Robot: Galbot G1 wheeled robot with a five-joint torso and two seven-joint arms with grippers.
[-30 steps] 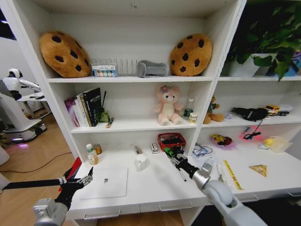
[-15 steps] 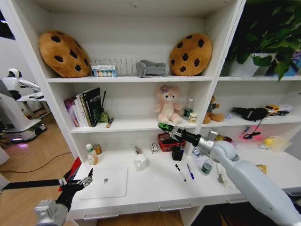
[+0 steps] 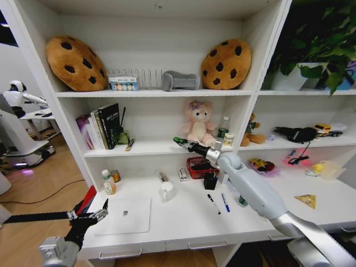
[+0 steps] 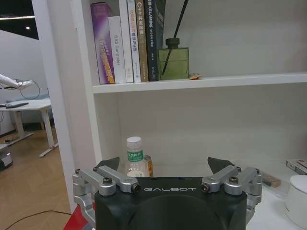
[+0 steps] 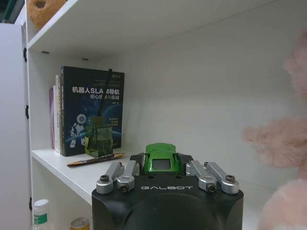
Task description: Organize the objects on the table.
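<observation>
Right end effector [image 3: 179,141]: clamping one green toy car [image 5: 160,158], hovering over the middle shelf [image 3: 150,148].
Left end effector [image 3: 89,216]: fingers apart, idling beside one laptop [image 3: 125,215].
Worktop [image 3: 183,219]: carrying two pens [image 3: 218,202], possibly more clutter.

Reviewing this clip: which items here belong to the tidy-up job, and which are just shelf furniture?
Job items:
green toy car, held in the right gripper
silver laptop
black pen
blue pen
yellow wedge
left gripper, open, beside the laptop

Just lying about:
cookie cushions
pink plush
upright books
red basket
</observation>
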